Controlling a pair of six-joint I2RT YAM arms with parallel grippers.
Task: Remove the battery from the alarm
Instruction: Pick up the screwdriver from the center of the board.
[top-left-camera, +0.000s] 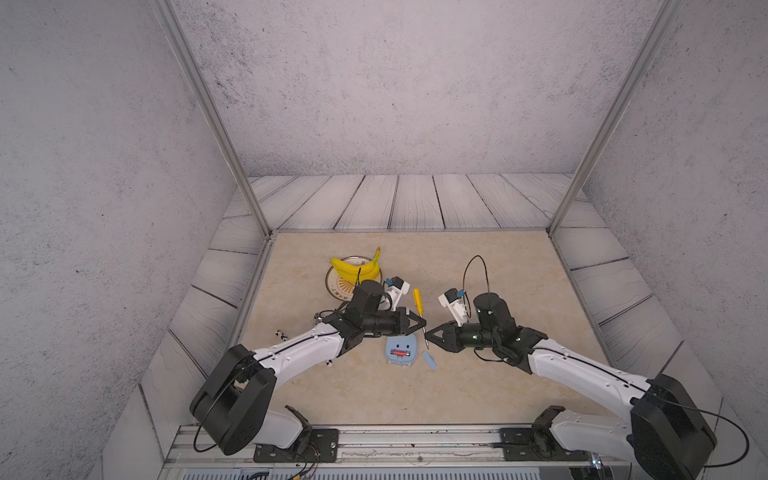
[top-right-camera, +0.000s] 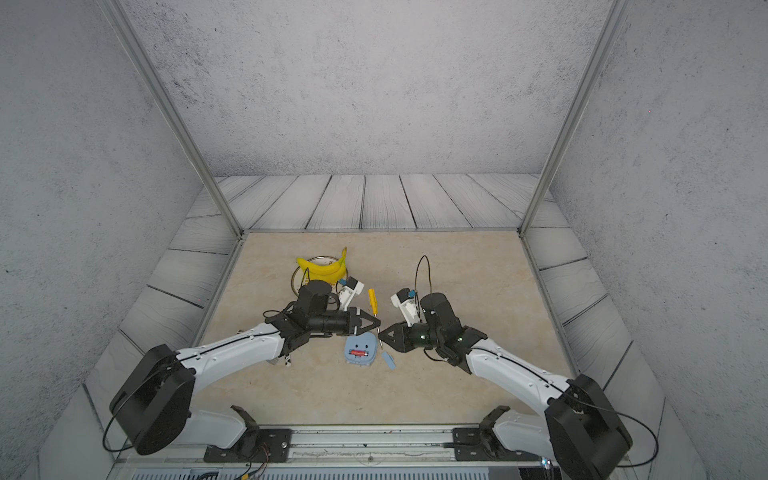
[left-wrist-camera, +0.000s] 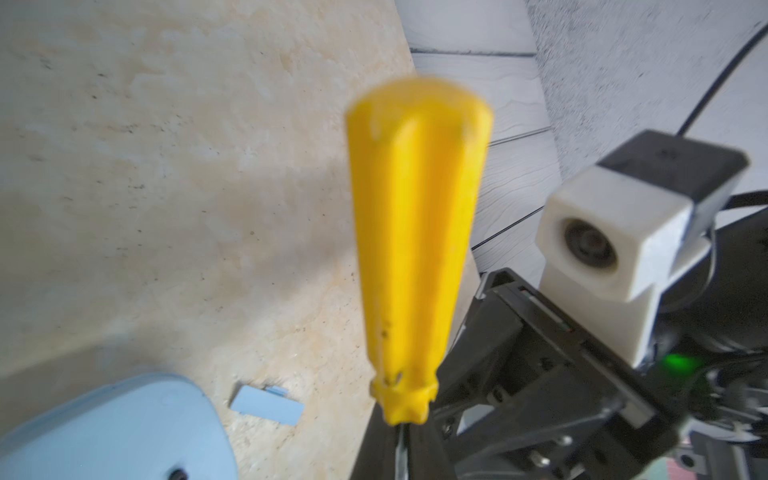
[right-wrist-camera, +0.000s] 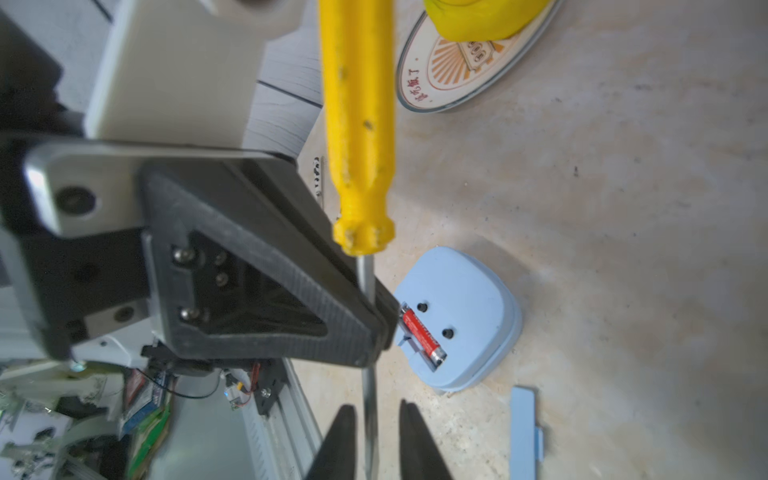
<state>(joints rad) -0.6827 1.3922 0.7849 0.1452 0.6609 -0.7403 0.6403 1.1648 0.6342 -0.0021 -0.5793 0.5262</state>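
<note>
Pinches the screwdriver (right-wrist-camera: 357, 124) by its bare metal shaft in the left jaws, shut hard just under the yellow handle. Holds the right jaws parted round the same shaft lower down, clear of it on both sides.

Finds the battery (top-left-camera: 400, 353) seated in its open bay in the back of the alarm (top-left-camera: 401, 343), lying face down on the worktop (top-left-camera: 519, 270), just nearer the base than both jaws and well below them. Reads its long axis as running crosswise in both top views, roughly square to the shaft. Puts the left jaws nearer, hovering over the alarm's far edge; places the right jaws off to the alarm's right side.

Hangs the tool tip beside the alarm's right edge, between it and the loose cover (top-left-camera: 429, 360), not yet in the bay. Calls for swinging the tip over to one end of the battery for prying. Notes the plate (top-left-camera: 334, 286) with banana (top-left-camera: 357, 268) well apart behind the left arm, and only the right jaws and cover near enough to obstruct.
</note>
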